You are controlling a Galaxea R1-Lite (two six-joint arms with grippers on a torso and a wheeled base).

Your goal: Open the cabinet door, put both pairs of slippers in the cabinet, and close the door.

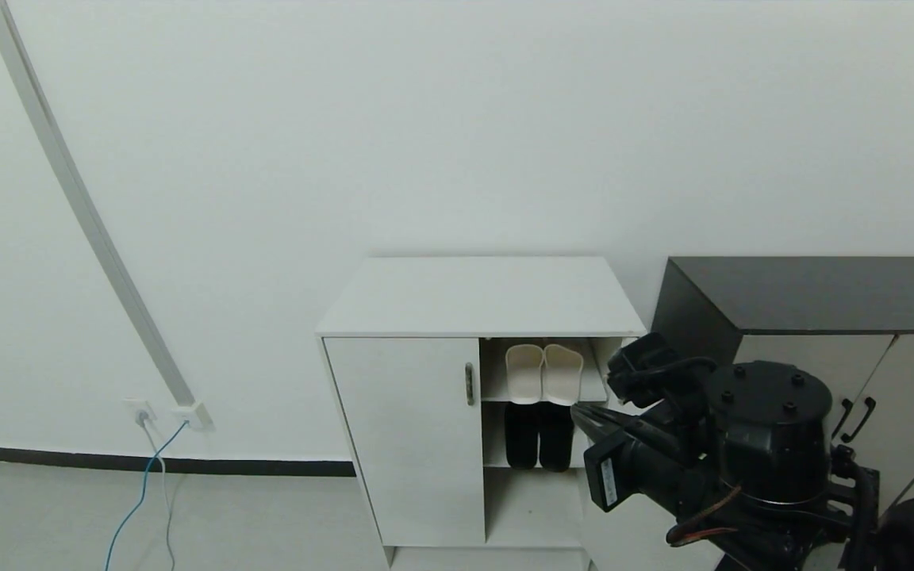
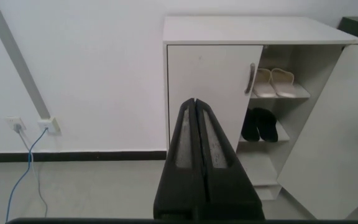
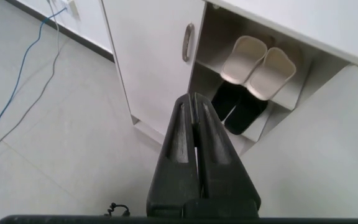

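Both pairs are in the cabinet (image 1: 481, 297): white slippers (image 1: 544, 373) on the top shelf, black slippers (image 1: 538, 436) on the shelf under it. The right-hand door (image 2: 328, 130) stands wide open. My right gripper (image 3: 194, 96), fingers pressed together and empty, hangs before the open bay, near that door. My left gripper (image 2: 195, 102) is likewise closed on nothing, farther back. I judge only the door-closing is left.

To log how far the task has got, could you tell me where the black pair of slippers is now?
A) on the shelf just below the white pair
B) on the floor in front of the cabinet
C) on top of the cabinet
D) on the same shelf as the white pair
A: the black slippers sit inside the cabinet, one shelf under the white slippers, beside the open door.
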